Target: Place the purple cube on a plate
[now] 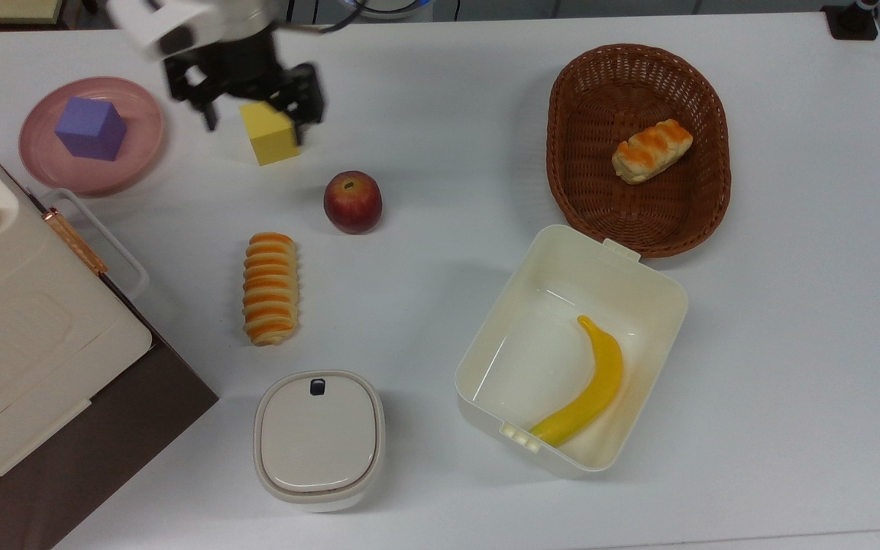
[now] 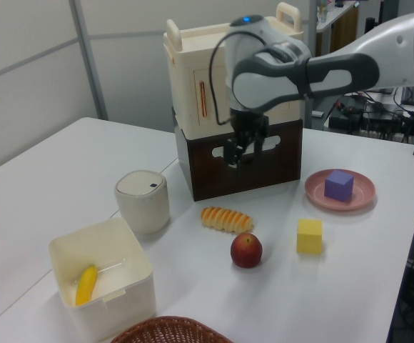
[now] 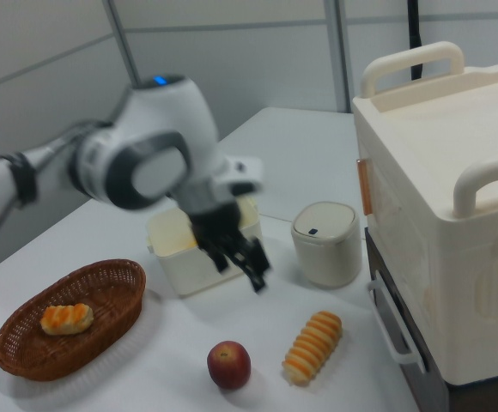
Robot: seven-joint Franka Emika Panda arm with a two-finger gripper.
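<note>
The pincer [image 1: 253, 114] hangs above the white table [image 1: 440, 114] with its two fingers spread and nothing between them. In the top view it overlaps the upper edge of the yellow cube [image 1: 270, 137], which sits just under and slightly below it; from the left view the pincer [image 2: 242, 151] is raised well off the table in front of the dark brown drawer unit [image 2: 239, 161], with the yellow cube [image 2: 310, 236] lower and off to the left view's right. The purple cube [image 1: 91, 128] lies well to the top view's left of the pincer, resting on the pink plate [image 1: 142, 114] apart from the fingers; in the left view the purple cube [image 2: 339, 185] and plate [image 2: 360, 193] lie to the right of the pincer. Below the pincer in the top view are the red apple [image 1: 352, 202] and, further down, the striped bread roll [image 1: 270, 287]. Further still in that direction stands the lidded cream canister [image 1: 318, 438]. Far to the top view's right sit the brown wicker basket [image 1: 585, 99] holding a small pastry [image 1: 651, 150], and the open cream box [image 1: 623, 267] with a banana [image 1: 589, 386] inside. In the right view the pincer [image 3: 242, 259] hangs in front of that box, above the apple [image 3: 228, 364] and roll [image 3: 313, 347].
</note>
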